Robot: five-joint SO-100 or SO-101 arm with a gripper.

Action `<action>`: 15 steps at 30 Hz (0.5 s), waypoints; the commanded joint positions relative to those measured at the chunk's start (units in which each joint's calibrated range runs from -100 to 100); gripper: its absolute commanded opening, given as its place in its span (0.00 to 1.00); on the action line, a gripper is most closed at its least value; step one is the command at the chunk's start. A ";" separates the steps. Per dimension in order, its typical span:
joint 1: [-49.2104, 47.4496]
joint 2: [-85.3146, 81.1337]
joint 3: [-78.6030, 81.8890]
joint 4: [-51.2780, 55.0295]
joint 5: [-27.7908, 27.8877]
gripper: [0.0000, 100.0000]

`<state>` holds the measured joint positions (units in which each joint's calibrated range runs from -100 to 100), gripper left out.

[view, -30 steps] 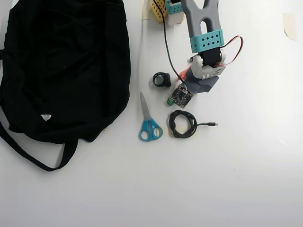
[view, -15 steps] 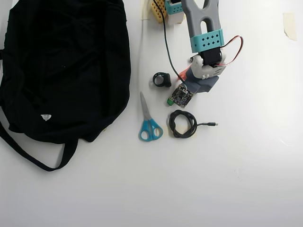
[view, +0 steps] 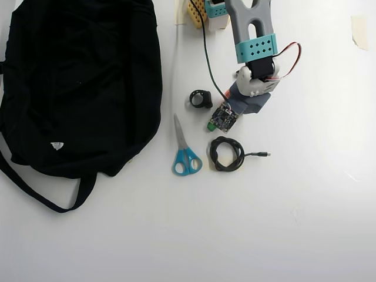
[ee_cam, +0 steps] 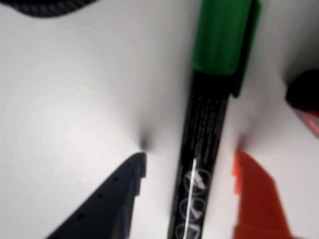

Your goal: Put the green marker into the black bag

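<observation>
Green marker lies on the table between the spread fingers of the gripper, not gripped.

In the wrist view the green marker (ee_cam: 207, 124) runs top to bottom, green cap at the far end, black printed barrel nearer the camera. The gripper (ee_cam: 192, 162) straddles it: the dark finger (ee_cam: 117, 199) stands left of the barrel and the orange finger (ee_cam: 256, 199) right of it, white table (ee_cam: 65, 114) showing in the gap on each side, so the tool is released and neither finger touches the pen. In the overhead view only the marker's green tip (view: 211, 126) shows beneath the arm; the rest is hidden. Blue-handled scissors (view: 184, 151) lie just left of it, a coiled black cable (view: 227, 154) just below, a small black ring-shaped item (view: 200, 98) up and left. The black bag (view: 76, 82) fills the left side, well apart from the marker.
</observation>
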<state>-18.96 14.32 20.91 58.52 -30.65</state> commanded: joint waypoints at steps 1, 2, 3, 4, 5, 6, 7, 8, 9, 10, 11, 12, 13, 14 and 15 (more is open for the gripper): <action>0.26 0.53 -0.25 -0.56 0.08 0.19; 0.26 0.53 -0.25 -0.56 0.08 0.19; 0.26 0.53 -0.25 -0.56 0.08 0.19; 0.26 0.53 -0.25 -0.56 0.08 0.19; 0.26 0.53 -0.25 -0.56 0.08 0.19; 0.26 0.53 -0.25 -0.56 0.08 0.19; 0.26 0.53 -0.25 -0.56 0.08 0.19; 0.26 0.53 -0.25 -0.56 0.08 0.19; 0.26 0.53 -0.25 -0.56 0.08 0.19; 0.26 0.53 -0.25 -0.56 0.08 0.19; 0.26 0.53 -0.16 -0.56 0.08 0.19; 0.26 0.53 0.02 -0.56 0.08 0.19; 0.26 0.53 0.20 -0.47 0.08 0.19; 0.26 0.53 0.38 -0.47 0.08 0.19; 0.26 0.53 0.38 -0.30 0.02 0.19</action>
<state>-18.96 14.32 20.91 58.52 -30.65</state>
